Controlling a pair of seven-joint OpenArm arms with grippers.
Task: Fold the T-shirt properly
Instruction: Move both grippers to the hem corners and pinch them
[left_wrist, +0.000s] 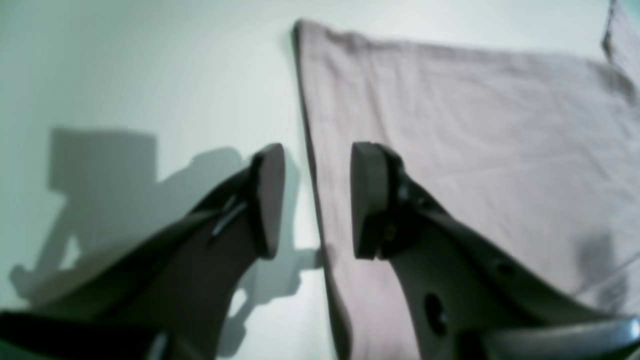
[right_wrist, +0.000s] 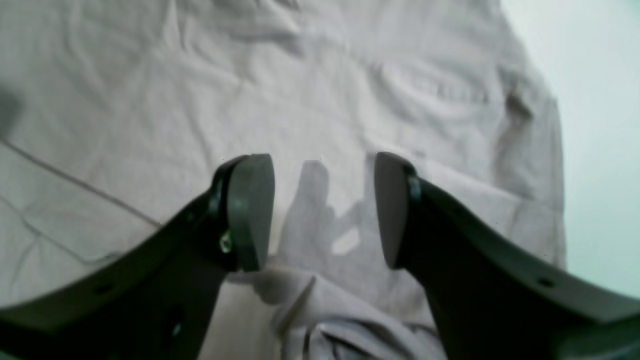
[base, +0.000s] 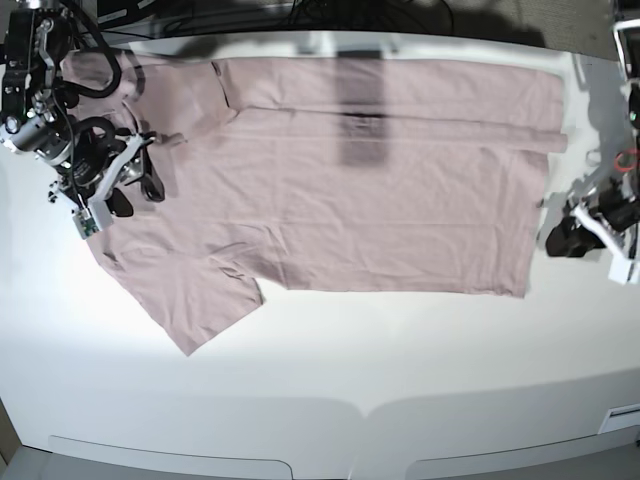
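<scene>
Your T-shirt lies spread flat on the white table, collar end toward your right arm, hem toward your left. Left gripper: jaws apart, empty, straddling the hem edge, one pad over cloth, one over bare table. Right gripper: jaws parted, nothing between them, hovering over the shoulder area. Fabric is soft mauve knit, lightly creased; a bunched fold sits just under the right gripper.

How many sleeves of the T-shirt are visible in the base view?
2. One sleeve lies spread at the lower left of the T-shirt; the other sleeve lies at the upper left, near the right gripper.
</scene>
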